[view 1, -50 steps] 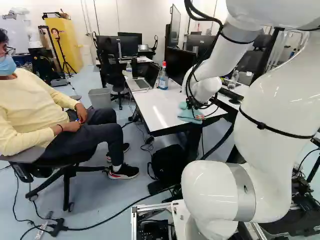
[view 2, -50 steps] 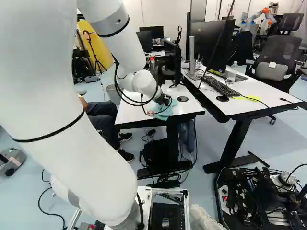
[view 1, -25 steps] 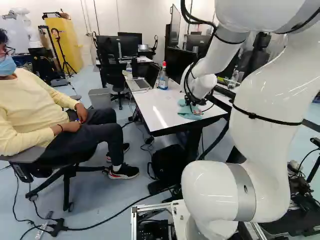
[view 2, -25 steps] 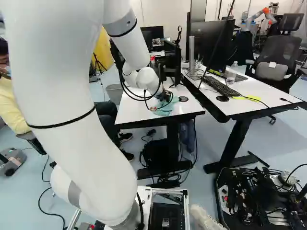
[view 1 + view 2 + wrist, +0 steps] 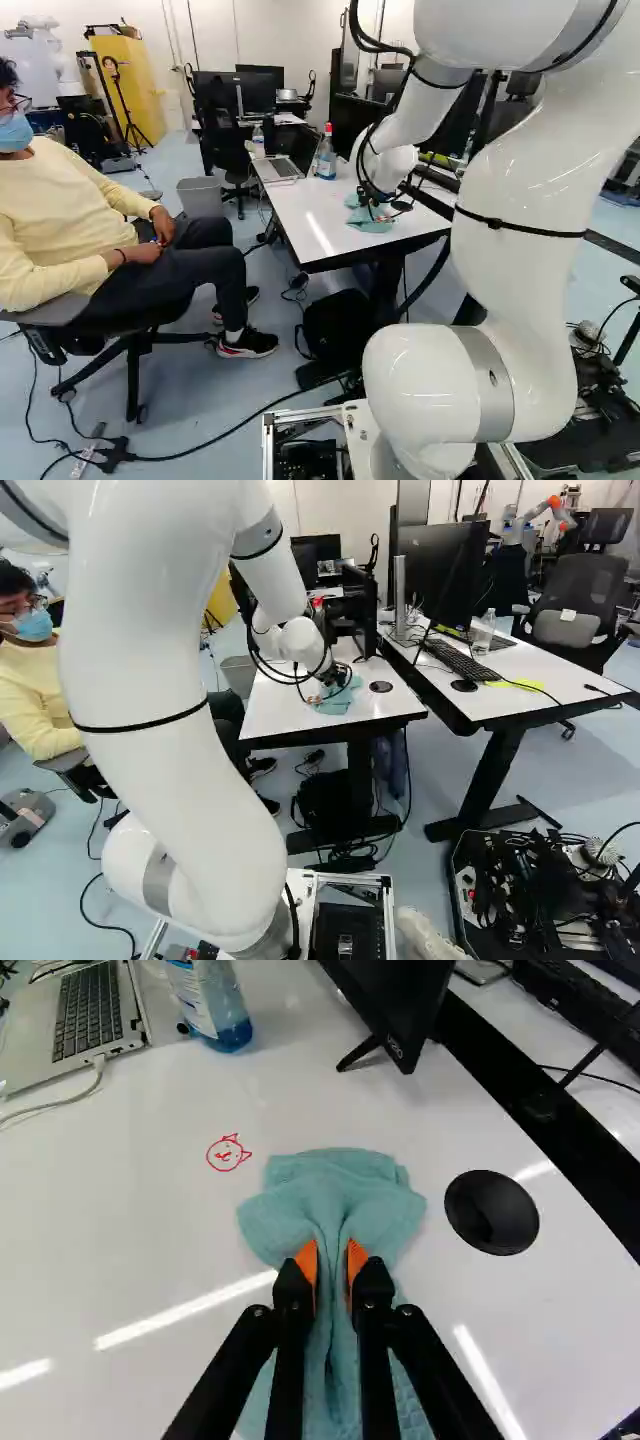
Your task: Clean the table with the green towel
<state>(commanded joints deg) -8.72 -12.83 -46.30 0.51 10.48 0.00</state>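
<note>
In the right base view my gripper (image 5: 335, 683) is low over the white table (image 5: 280, 715), on the green towel (image 5: 336, 705) near the table's front edge. The wrist view has the gripper (image 5: 333, 1262) shut on the bunched middle of the towel (image 5: 335, 1192), an orange pad pressing from each side. Folds of cloth spread flat on the tabletop ahead of and beneath the fingers. A red cat-face drawing (image 5: 228, 1153) lies on the table beside the towel; what is under the cloth is hidden.
Farther along the table are a spray bottle (image 5: 327, 155), a laptop (image 5: 279, 167) and a monitor (image 5: 395, 1005). A round black desk cap (image 5: 491, 1212) is beside the towel. A second desk (image 5: 560, 680) adjoins; another robot (image 5: 540, 518) stands far back.
The gripper, still holding the towel, has slid it across the tabletop, toward the left in the left base view and slightly farther from the base. The upper arm has swung; the base stays put.
</note>
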